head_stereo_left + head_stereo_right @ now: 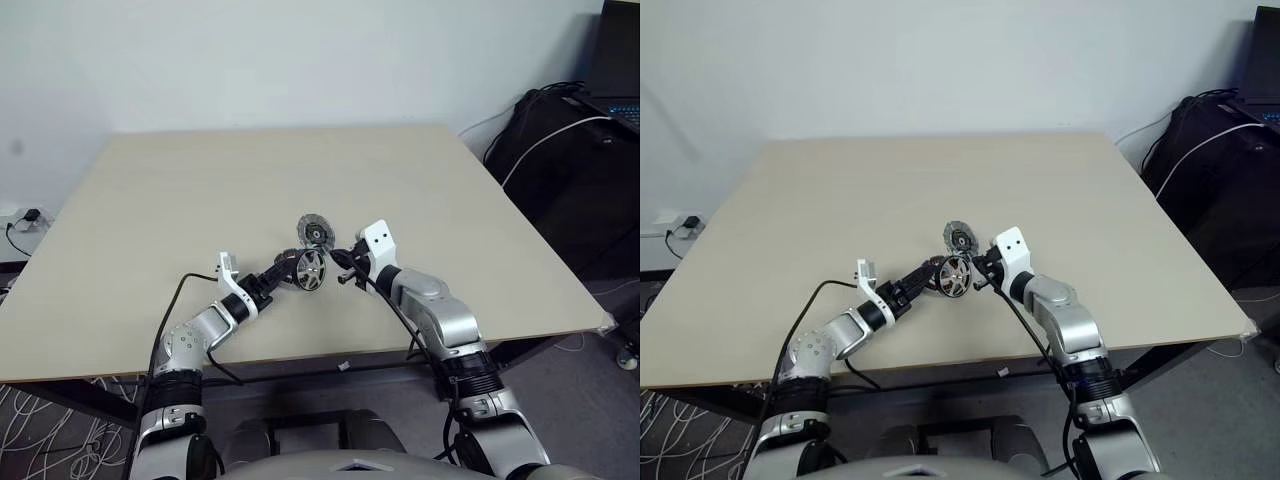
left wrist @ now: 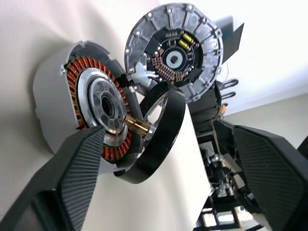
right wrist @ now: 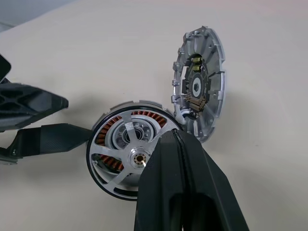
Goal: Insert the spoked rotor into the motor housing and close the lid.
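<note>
Beige table (image 1: 200, 220) — both arms angled inward over its near middle. Right gripper (image 3: 179, 144) shut beside spoked rotor (image 3: 126, 159), partly in motor housing (image 2: 57, 96). Left gripper (image 2: 159, 159) wide, empty. Lid (image 3: 199, 96) hinged up.

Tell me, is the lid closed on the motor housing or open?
Open. The lid stands swung up beside the motor housing, its inner face showing, and the spoked rotor is uncovered.

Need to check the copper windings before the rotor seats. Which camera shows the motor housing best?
The left wrist view: the round dark-rimmed motor housing sits on the left, its copper winding ring and pale centre exposed. In the right wrist view the silvery spoked rotor covers most of it. Both head views show it tiny.
</note>
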{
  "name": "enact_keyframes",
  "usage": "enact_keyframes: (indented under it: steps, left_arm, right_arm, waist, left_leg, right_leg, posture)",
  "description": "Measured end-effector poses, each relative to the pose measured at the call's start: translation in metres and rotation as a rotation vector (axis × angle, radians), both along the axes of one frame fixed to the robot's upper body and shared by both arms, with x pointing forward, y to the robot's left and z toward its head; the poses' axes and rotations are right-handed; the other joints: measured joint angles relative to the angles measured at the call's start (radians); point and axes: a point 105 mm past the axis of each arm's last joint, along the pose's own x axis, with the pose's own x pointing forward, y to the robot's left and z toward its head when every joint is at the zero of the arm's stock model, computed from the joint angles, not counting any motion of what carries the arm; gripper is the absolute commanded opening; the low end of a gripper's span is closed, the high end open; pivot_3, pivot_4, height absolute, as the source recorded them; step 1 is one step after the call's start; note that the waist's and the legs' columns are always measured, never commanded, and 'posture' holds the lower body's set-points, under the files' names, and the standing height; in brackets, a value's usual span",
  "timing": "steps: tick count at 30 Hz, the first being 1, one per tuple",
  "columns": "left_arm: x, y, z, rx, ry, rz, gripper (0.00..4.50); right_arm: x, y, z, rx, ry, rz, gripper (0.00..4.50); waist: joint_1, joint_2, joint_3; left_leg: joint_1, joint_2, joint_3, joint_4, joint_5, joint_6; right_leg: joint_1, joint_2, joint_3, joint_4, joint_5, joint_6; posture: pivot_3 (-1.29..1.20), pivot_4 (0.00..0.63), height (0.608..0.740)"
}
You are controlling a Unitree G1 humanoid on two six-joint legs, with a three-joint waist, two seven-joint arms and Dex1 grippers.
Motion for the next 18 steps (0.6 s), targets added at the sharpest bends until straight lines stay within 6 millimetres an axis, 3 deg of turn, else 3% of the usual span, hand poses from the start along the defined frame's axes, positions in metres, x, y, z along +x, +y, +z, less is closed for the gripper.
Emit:
enact_keyframes:
  steps: [13,16,18]
  left_arm:
    - [0.019,-0.033,0.001,0.211,-0.120,-0.189,4.48]
    - [0.022,-0.035,0.002,0.209,-0.124,-0.197,3.90]
    - [0.023,-0.034,0.002,0.219,-0.133,-0.195,3.27]
  right_arm:
    - [0.001,0.000,0.000,-0.001,-0.001,-0.014,0.00]
    - [0.001,-0.001,0.000,-0.002,-0.001,-0.018,0.00]
    - [0.001,-0.002,0.000,-0.003,-0.002,-0.020,0.00]
  waist:
    - [0.003,0.000,0.000]
    - [0.000,0.000,0.000]
    - [0.000,0.000,0.000]
  left_leg:
    - [0.000,0.000,0.000,0.000,0.000,0.000]
    - [0.000,0.000,0.000,0.000,0.000,0.000]
    - [0.000,0.000,0.000,-0.001,0.000,0.000]
  right_leg:
    - [0.000,0.000,0.000,0.000,0.000,0.000]
    - [0.000,0.000,0.000,0.000,0.001,0.001]
    - [0.000,0.000,0.000,0.000,0.001,0.002]
  posture:
    - [0.00,0.000,0.740]
    - [0.00,0.000,0.740]
    - [0.00,0.000,0.740]
